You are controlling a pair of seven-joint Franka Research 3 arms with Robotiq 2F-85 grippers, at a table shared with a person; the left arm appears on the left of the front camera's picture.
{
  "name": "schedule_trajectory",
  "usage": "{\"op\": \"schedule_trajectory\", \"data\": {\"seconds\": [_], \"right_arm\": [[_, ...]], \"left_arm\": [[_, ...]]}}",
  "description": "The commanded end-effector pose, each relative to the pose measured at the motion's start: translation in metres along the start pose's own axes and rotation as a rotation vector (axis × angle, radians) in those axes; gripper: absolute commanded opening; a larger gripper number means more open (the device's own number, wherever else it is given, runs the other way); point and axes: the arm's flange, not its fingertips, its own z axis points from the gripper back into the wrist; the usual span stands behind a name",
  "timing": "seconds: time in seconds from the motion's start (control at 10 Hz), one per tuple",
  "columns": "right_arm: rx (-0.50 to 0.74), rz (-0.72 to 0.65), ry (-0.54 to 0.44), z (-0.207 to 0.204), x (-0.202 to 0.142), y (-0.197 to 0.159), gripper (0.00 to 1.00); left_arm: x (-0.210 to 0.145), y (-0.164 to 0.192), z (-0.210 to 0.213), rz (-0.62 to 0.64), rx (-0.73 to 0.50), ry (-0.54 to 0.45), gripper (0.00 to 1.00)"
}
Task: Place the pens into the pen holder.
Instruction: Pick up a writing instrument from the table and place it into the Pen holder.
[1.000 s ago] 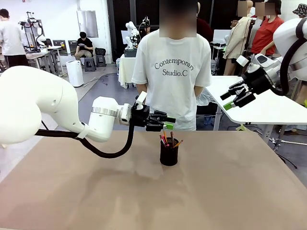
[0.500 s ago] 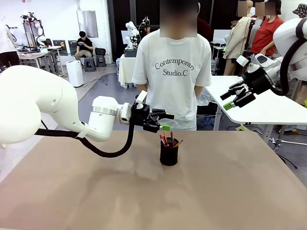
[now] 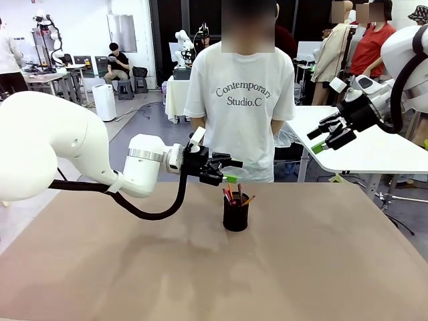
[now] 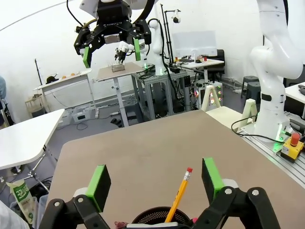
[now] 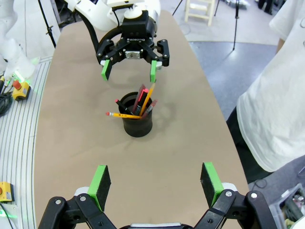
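The pen holder (image 3: 235, 215), a small black mesh cup, stands upright in the middle of the brown table (image 3: 134, 267). Several pens (image 3: 232, 194) stick out of it, yellow, red and pink. In the right wrist view a yellow pen (image 5: 123, 115) lies across the pen holder's (image 5: 137, 125) rim. My left gripper (image 3: 226, 170) hovers open just above and left of the cup, holding nothing. In the left wrist view a yellow pen (image 4: 180, 192) rises from the holder's rim (image 4: 152, 216) between my open left gripper's (image 4: 155, 179) pads. My right gripper (image 3: 326, 137) hangs open, high at the right.
A person in a white T-shirt (image 3: 241, 100) stands at the table's far edge, right behind the cup. A white side table (image 3: 374, 150) stands beyond the right corner. Bare tabletop lies all around the cup.
My left gripper's jaws have spread wider above the cup. The left arm has barely shifted, and the right arm has not moved.
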Motion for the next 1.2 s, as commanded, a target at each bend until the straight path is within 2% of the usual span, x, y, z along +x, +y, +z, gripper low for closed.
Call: {"op": "schedule_trajectory", "data": {"seconds": [0.0,0.2,0.6,1.1], "right_arm": [[-0.003,0.004,0.0,0.001,0.002,0.0,1.0],[-0.003,0.004,0.0,0.001,0.002,0.0,1.0],[-0.003,0.004,0.0,0.001,0.002,0.0,1.0],[-0.003,0.004,0.0,0.001,0.002,0.0,1.0]], "left_arm": [[0.003,0.0,0.0,-0.011,0.002,-0.009,1.0],[0.007,-0.01,0.013,0.008,0.007,0.023,1.0],[0.058,-0.057,0.039,0.129,0.035,0.199,1.0],[0.123,-0.095,0.077,0.289,0.167,0.426,1.0]]}}
